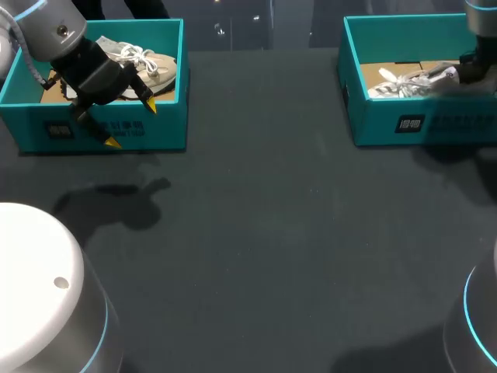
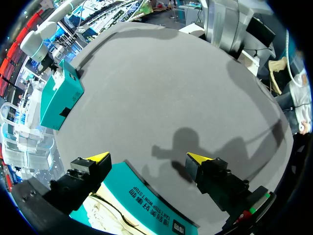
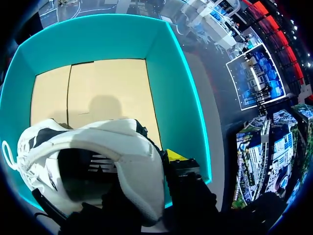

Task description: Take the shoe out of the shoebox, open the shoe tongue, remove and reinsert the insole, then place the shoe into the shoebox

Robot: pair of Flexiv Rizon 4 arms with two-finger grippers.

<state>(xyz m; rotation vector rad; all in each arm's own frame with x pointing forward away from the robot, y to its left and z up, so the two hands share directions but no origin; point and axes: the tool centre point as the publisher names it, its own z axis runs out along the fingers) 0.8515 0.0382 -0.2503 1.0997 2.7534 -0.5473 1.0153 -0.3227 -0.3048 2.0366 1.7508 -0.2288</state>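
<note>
Right gripper pinches shoe heel, shoebox at table's far right corner. Lift straight up, slow. Left gripper wide, empty.

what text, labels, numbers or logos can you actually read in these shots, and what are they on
Nothing can be quoted reliably.
left shoebox, front wall: a dark label and a row of print, too small to read in the head view; in the left wrist view dark lettering shows upside down and warped, not legible.
right shoebox, front wall: a white label and a row of print, too blurred.
shoe in the right shoebox: dark stripes on its side, no letters legible.
</note>
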